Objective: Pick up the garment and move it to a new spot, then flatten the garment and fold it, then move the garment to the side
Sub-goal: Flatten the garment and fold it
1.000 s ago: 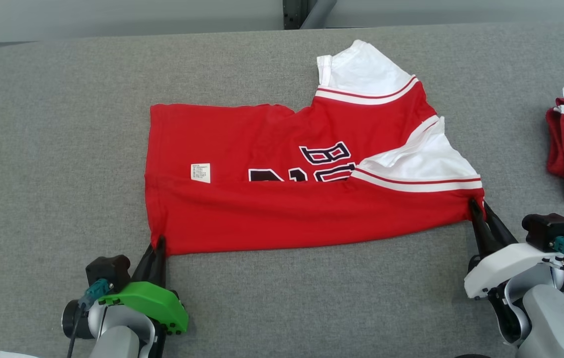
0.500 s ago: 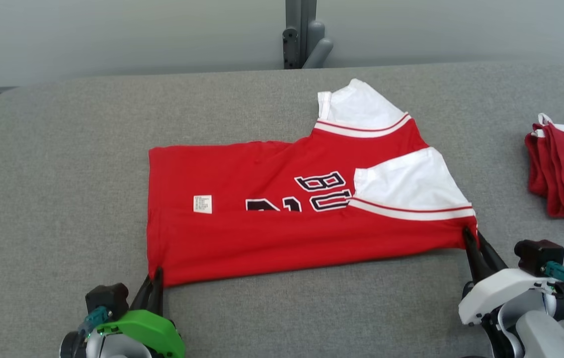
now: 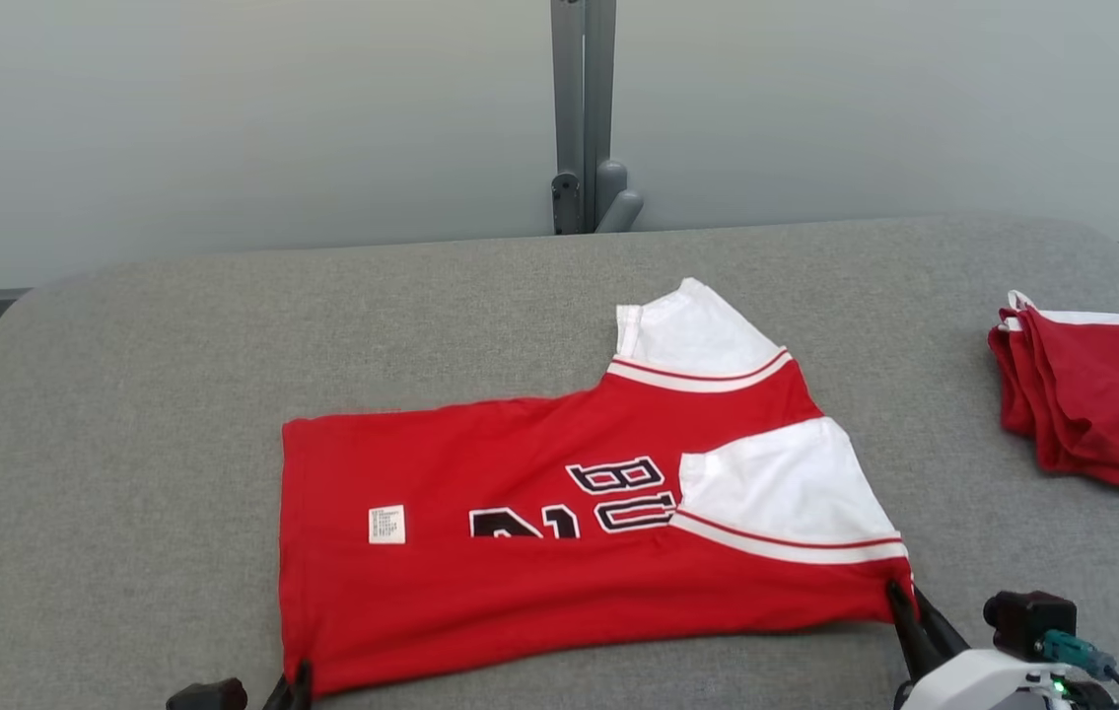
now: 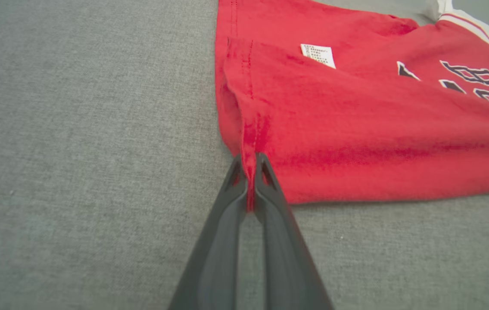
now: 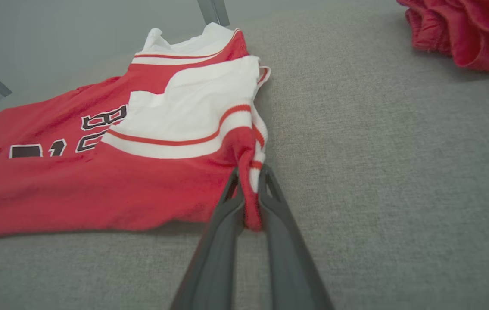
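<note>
Near edge of the tabletop (image 3: 125,394) first: the left tool (image 4: 249,162) is clamped on the red hem corner of the garment (image 3: 539,592), while the right tool (image 5: 250,173) pinches the striped shoulder corner, with the near fold stretched between them. The head camera has swung upward, so the big shift is the view's own, but the near white sleeve (image 3: 776,483), puffed up a second ago, now lies flat beside the lettering. That looks like the flattening pull working, with the far sleeve (image 3: 687,330) still sticking out toward the far edge, unfolded.

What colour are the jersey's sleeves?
Sleeves: white with a thin red stripe; right wrist view.
</note>
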{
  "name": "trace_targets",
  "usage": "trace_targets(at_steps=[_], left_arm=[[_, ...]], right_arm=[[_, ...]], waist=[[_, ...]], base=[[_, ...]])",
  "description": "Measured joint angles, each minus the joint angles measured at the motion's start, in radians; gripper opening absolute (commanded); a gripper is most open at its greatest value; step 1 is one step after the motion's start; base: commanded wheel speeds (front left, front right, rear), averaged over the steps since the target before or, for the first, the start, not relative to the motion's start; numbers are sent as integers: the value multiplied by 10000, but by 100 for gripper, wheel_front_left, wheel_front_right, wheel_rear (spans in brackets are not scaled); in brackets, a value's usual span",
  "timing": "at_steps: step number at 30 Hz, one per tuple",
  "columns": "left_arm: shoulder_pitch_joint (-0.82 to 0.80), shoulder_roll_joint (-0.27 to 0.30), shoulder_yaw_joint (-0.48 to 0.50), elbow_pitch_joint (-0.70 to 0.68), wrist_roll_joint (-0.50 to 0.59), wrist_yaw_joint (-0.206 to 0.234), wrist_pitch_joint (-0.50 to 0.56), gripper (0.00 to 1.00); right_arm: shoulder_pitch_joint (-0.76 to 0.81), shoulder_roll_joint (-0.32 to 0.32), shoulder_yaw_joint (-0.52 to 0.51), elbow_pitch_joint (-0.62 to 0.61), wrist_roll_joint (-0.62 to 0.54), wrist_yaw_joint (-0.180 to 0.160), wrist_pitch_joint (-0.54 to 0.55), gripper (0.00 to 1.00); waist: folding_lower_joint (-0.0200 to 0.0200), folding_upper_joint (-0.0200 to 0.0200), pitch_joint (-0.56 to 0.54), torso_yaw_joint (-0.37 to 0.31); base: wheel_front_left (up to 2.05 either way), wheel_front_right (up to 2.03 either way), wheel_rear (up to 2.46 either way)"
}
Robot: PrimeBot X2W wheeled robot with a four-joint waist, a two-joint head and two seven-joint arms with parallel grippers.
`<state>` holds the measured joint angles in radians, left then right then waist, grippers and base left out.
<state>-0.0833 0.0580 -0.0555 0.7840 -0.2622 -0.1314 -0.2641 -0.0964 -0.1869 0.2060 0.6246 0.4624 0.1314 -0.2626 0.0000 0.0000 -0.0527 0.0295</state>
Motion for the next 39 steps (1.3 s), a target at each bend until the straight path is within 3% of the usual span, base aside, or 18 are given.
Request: trace_targets(at_steps=[15,16,17,18,19,31,39], left_arm=[[404,155,410,245,75,-2,0,0],[407,151,362,238,75,-2,0,0],[407,150,339,211,77,-2,0,37],[407,150,332,173,81,-2,0,79],[411,150,328,119,92,-2,0,100],[-179,82,917,-1041,617,2,0,100],[-2031,165,765,-765,874,0,0,100]], right_arm=[[940,-38,343,-117,376,0,0,0],[941,-35,357,-117,397,0,0,27],[940,-33,362,-117,414,0,0,85],[940,-33,362,-117,430,0,0,100],[940,-36,347,-115,451,0,0,100],[145,-77,-844,-1258,-512,-2,0,100],[-1565,-33,-451,-1172,-1001,-2,0,100]], waist=[[0,0,-278,-141],[0,0,-261,-144],[0,0,-240,-146],[0,0,-216,-146],[0,0,-189,-141],[0,0,565,170],[0,0,1639,260]], base=[[0,0,0],[0,0,0],[0,0,0],[0,0,0],[0,0,0],[0,0,0],[0,0,0]])
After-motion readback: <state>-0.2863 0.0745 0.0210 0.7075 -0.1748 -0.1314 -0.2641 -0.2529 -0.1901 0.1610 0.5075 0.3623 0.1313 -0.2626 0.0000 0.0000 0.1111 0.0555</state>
